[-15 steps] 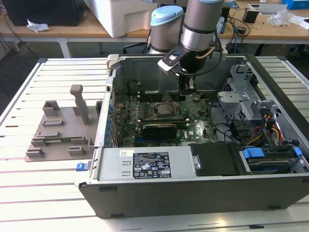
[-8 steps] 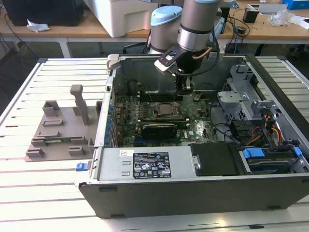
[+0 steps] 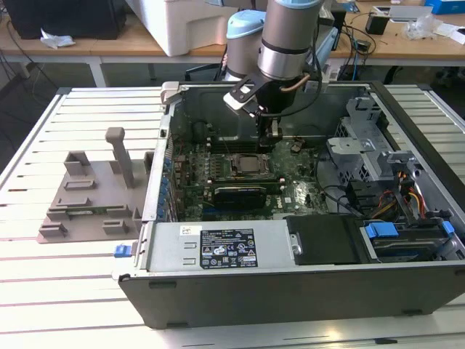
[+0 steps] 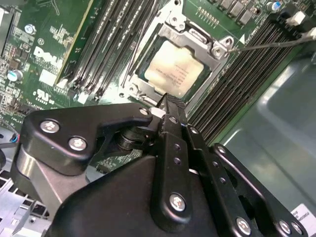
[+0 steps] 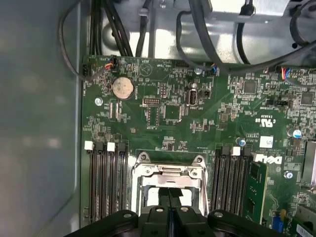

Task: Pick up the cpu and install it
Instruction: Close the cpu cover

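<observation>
Already in the socket (image 4: 196,35), the cpu (image 4: 174,71), just under the closed tool (image 4: 166,101).

One open grey metal computer case (image 3: 290,298) lies on one white slatted table (image 3: 58,291), and one grey plastic tray (image 3: 91,207) sits beside it. The case holds one green motherboard (image 5: 197,123) and one silver power supply box (image 3: 218,247). The board carries one silvery square cpu (image 4: 173,69), one metal-framed socket (image 4: 197,37) and one round silver coin battery (image 5: 122,88). In the first wrist view, four black memory slots (image 5: 105,182) stand on one side of the socket and four on the other; three of their end latches are white. One robot arm (image 3: 287,36) bears one black gripper (image 4: 165,98) with two fingers (image 4: 172,111).
</observation>
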Motion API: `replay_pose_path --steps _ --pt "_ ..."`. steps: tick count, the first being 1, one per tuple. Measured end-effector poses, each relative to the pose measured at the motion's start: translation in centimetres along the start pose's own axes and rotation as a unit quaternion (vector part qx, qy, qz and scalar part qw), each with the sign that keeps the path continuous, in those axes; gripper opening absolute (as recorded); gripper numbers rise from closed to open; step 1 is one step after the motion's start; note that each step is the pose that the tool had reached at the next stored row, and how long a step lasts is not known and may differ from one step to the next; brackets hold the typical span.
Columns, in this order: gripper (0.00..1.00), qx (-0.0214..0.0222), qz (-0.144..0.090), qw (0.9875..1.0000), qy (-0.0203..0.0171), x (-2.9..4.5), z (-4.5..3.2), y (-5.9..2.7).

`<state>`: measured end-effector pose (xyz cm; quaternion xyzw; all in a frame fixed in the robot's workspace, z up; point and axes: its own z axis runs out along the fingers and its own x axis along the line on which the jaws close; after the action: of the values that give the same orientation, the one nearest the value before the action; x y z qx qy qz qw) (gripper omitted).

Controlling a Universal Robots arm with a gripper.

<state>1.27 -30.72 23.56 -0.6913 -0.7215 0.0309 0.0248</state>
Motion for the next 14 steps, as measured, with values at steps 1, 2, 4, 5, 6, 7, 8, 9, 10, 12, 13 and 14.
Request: replay_pose_path --steps 1,2,4,5,6,7,8,9,10,12,13,14 --pt "0.11 0.0 0.0 1.0 0.0 0.01 0.1 -0.12" --pt "0.11 0.0 0.0 1.0 -0.0001 0.01 0.24 -0.24" --pt "0.11 0.0 0.0 1.0 -0.0001 0.02 0.37 -0.31" --pt "0.11 0.0 0.0 1.0 0.0 0.02 0.48 -0.34" --pt "0.11 0.0 0.0 1.0 -0.0001 0.02 0.58 -0.35" --pt "0.11 0.0 0.0 1.0 -0.0001 0.03 0.87 -0.38" --pt "0.11 0.0 0.0 1.0 0.0 0.03 1.13 -0.41" --pt "0.11 0.0 0.0 1.0 0.0 0.04 1.39 -0.52" --pt "0.11 0.0 0.0 1.0 0.0 0.05 1.56 -0.83" --pt "0.11 0.0 0.0 1.0 0.0 0.09 1.79 -1.75" --pt "0.11 0.0 0.0 1.0 0.0 0.12 1.99 -2.39" --pt "0.11 0.0001 0.0 1.0 -0.0001 0.15 2.29 -3.03"
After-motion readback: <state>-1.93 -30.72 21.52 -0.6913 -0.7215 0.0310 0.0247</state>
